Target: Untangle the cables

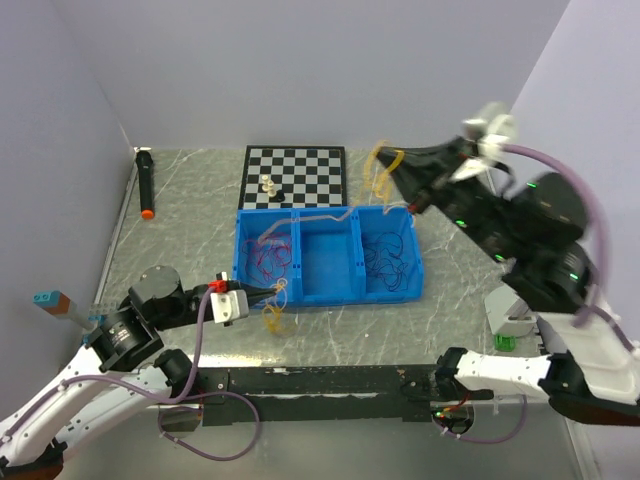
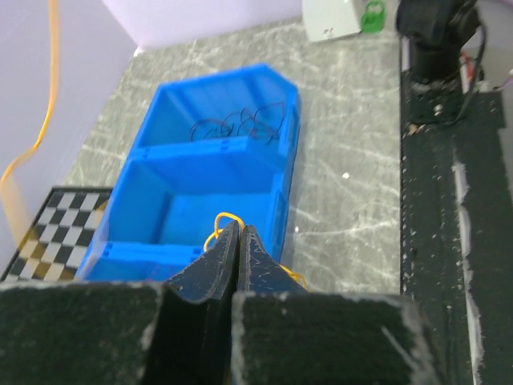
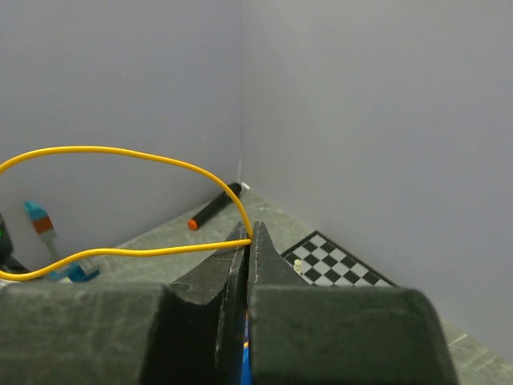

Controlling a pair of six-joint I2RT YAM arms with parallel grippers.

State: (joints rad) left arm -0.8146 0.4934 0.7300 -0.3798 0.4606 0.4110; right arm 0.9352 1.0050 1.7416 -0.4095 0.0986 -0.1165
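red cables point(image 1: 272, 255) and dark cables point(image 1: 388, 256) are found sorted in end compartments of the blue bin point(image 1: 330, 294). yellow cable point(image 3: 120, 151) is clamped by left gripper point(image 2: 239, 234) at the bin front and by raised right gripper point(image 3: 250, 238); its placement is not yet done.

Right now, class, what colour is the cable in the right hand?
Orange-yellow; the cable shows best in the right wrist view.

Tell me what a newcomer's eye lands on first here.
The bright blue bin at mid-table, with red cables in its left compartment and dark cables in its right. Next, the right arm, raised over the bin's far right corner, jaws shut on a yellow cable, while the left arm pinches yellow cable at the near left corner.
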